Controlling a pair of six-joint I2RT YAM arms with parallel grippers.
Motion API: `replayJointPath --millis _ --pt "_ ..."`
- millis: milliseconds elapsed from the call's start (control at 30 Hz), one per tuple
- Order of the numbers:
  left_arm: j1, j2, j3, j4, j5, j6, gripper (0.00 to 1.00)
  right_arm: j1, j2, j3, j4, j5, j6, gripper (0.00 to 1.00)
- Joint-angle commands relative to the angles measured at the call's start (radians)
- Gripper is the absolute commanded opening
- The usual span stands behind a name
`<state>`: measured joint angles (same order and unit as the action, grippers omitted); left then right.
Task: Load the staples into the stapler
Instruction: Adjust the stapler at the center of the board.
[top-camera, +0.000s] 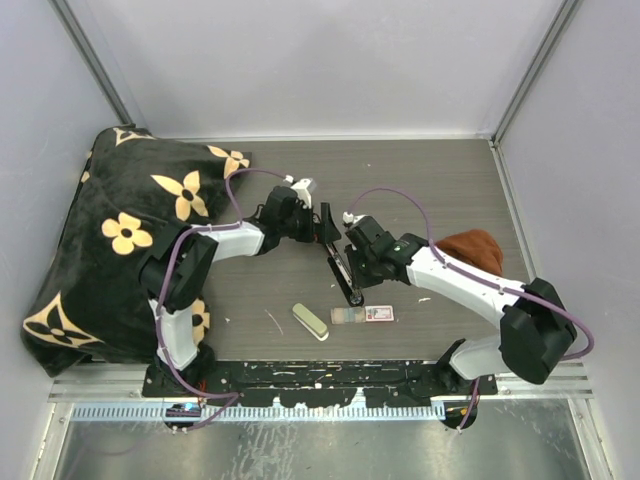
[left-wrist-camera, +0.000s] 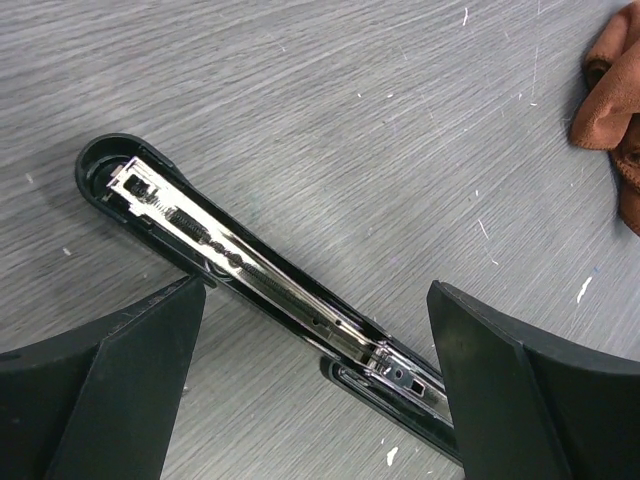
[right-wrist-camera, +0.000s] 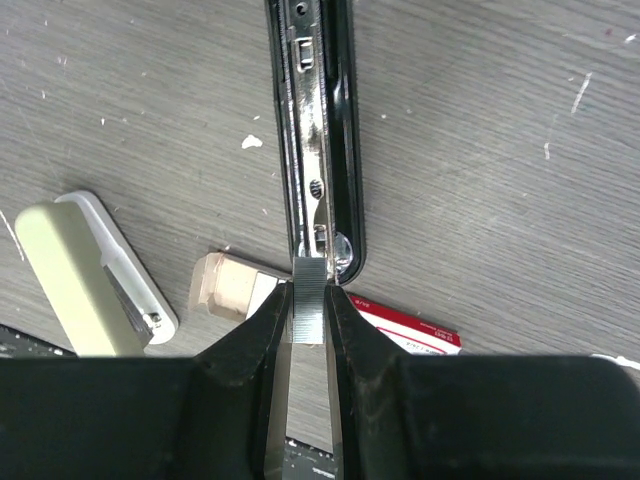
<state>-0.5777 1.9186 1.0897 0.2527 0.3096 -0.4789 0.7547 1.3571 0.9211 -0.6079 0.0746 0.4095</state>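
The black stapler (top-camera: 342, 272) lies opened flat on the wooden table, its chrome channel (right-wrist-camera: 312, 130) facing up. My right gripper (right-wrist-camera: 308, 300) is shut on the staples (right-wrist-camera: 308, 285), a short silvery strip whose front end touches the near end of that channel. In the top view the right gripper (top-camera: 353, 290) sits at the stapler's near end. My left gripper (left-wrist-camera: 318, 290) is open and straddles the stapler (left-wrist-camera: 230, 250) near its hinge without touching it; from above the left gripper (top-camera: 323, 228) is at the far end. The spring and pusher (left-wrist-camera: 190, 222) are exposed.
The red-and-white staple box (right-wrist-camera: 415, 332) and its cardboard inner tray (right-wrist-camera: 232, 285) lie just beside my right fingers. A cream-green oblong (top-camera: 310, 321) lies left of them. A brown cloth (top-camera: 472, 248) is at the right and a black flowered blanket (top-camera: 120, 230) at the left.
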Motion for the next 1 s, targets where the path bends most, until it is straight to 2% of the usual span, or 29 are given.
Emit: replayJointPath --millis 0,467,700,967 --pt "0.027 -0.100 -0.018 0.022 -0.012 0.013 0.96 -0.008 0.032 0.074 -0.052 -0.087 -0.061 0.21" --pt "0.030 -0.452 -0.373 -0.004 -0.230 0.077 0.97 -0.023 0.132 0.172 -0.192 -0.125 -0.109 0.22" --pt "0.030 -0.556 -0.440 -0.035 -0.288 0.101 0.97 -0.022 0.184 0.209 -0.216 -0.114 -0.098 0.22" --pt "0.029 -0.585 -0.453 -0.043 -0.310 0.107 0.98 -0.015 0.228 0.241 -0.252 -0.080 -0.094 0.22"
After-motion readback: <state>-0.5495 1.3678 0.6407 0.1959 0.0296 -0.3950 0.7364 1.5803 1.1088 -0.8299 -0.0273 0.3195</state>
